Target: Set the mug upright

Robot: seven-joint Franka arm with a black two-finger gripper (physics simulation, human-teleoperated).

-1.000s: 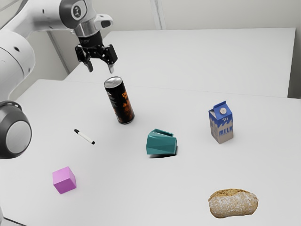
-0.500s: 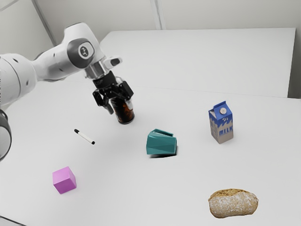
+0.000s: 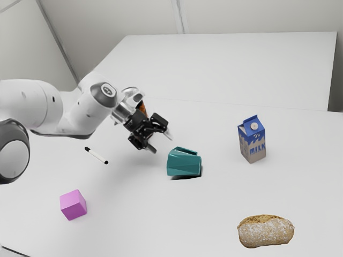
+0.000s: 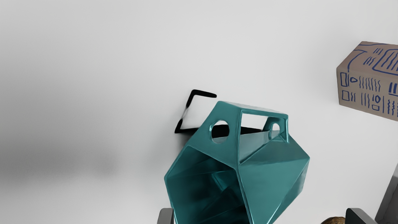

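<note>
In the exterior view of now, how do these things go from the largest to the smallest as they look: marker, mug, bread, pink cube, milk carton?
1. bread
2. milk carton and mug: too alike to rank
3. pink cube
4. marker

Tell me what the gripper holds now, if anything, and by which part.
Nothing is held. The fingers are apart, and the mug lies on its side beyond their tips.

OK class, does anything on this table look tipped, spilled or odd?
The mug lies on its side, mouth toward the claw; mugs usually stand upright. Beside it is an angular black outline, odd too, though I can't tell what makes it. I see no spill.
</note>
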